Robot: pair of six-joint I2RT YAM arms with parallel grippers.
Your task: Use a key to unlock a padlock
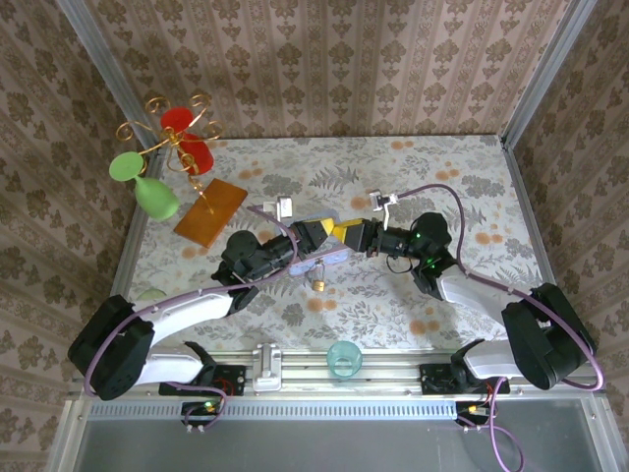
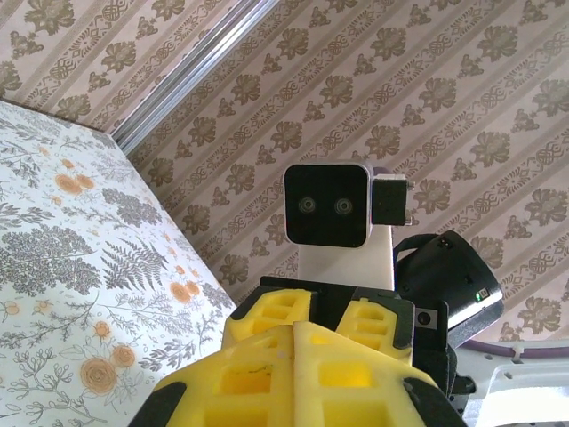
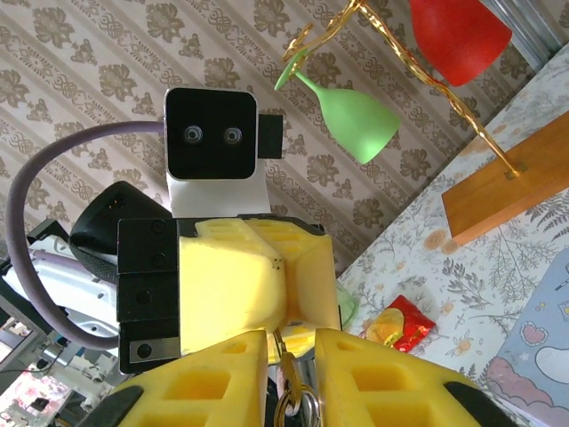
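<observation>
- My left fingers are clenched tip to tip with my right fingers, for a handover, I judge
- Right fingers flank a small brassy key; pinched or not, I cannot tell
- Tiny brass-gold padlock waits on the floral table, just near-side of both

Wallpaper: beige, brown damask stripes
Tablecloth: pale, grey ferns, orange blooms
Near goblet: lime green
Far goblet: red
Stand: gold wire, orange-brown wooden base
Padlock: brass-gold
Cup: translucent teal
Packet: red and yellow
Left gripper: yellow fingers
Cable: purple
</observation>
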